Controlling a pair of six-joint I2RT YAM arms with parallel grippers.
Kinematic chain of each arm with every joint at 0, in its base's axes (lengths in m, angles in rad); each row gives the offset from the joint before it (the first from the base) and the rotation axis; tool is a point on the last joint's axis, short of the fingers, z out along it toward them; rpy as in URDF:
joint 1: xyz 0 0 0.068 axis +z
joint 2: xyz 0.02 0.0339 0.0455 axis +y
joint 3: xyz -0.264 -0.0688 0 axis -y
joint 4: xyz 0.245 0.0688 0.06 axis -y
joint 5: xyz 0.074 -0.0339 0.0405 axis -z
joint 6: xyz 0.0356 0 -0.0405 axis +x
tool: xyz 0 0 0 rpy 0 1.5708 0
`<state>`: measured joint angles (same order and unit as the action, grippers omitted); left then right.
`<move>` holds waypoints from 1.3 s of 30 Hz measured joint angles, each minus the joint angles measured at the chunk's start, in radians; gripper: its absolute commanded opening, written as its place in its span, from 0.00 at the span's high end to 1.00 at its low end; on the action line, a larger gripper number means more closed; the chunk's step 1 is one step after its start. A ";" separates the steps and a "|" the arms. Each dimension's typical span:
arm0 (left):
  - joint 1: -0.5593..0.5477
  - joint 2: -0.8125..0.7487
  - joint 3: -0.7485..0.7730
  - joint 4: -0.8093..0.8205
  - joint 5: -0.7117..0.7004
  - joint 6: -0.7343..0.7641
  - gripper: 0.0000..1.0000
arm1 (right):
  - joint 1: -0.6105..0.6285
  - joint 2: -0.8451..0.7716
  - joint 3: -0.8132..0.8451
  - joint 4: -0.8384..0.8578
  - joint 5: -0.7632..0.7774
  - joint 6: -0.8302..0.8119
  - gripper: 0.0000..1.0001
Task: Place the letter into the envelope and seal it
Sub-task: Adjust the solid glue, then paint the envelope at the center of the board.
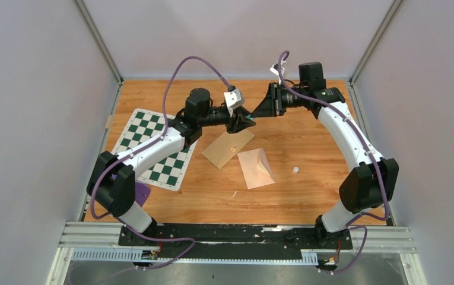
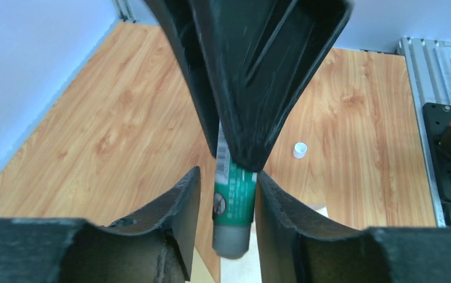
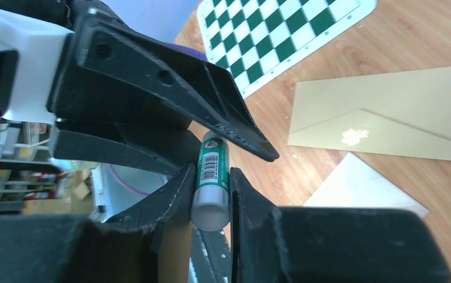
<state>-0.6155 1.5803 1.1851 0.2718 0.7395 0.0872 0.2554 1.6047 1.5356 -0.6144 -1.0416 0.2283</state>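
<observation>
While your right gripper (image 3: 211, 172) pinches the glue stick (image 3: 212, 152) above the envelope (image 1: 229, 148) and you cannot tell whether the left gripper (image 2: 229, 174) grips it too, expect the letter (image 1: 256, 167), flat just beside the envelope, to be light and floppy, so pinch 1 creased edge.

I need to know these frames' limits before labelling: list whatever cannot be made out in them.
Glue stick: top view, mostly hidden where the left gripper and right gripper meet; wrist views, far end behind the opposite finger.
Letter: top view, print too small; right wrist, cut off by the gripper.
White cap: too small for detail.
Purple object: mostly under the left arm.
</observation>
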 measured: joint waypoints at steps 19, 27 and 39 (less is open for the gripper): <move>0.138 0.256 -0.379 0.440 0.013 -0.739 1.00 | 0.336 -0.004 0.014 -0.496 0.653 -0.714 1.00; 0.091 0.420 -0.311 0.605 0.080 -0.918 1.00 | 0.414 0.050 -0.031 -0.489 0.786 -0.805 1.00; 0.021 0.582 -0.219 0.566 0.035 -1.010 1.00 | 0.454 0.079 -0.190 -0.373 0.839 -0.878 1.00</move>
<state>-0.5945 2.1624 0.9665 0.8383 0.7742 -0.9230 0.7094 1.6840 1.3453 -0.9878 -0.2028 -0.6495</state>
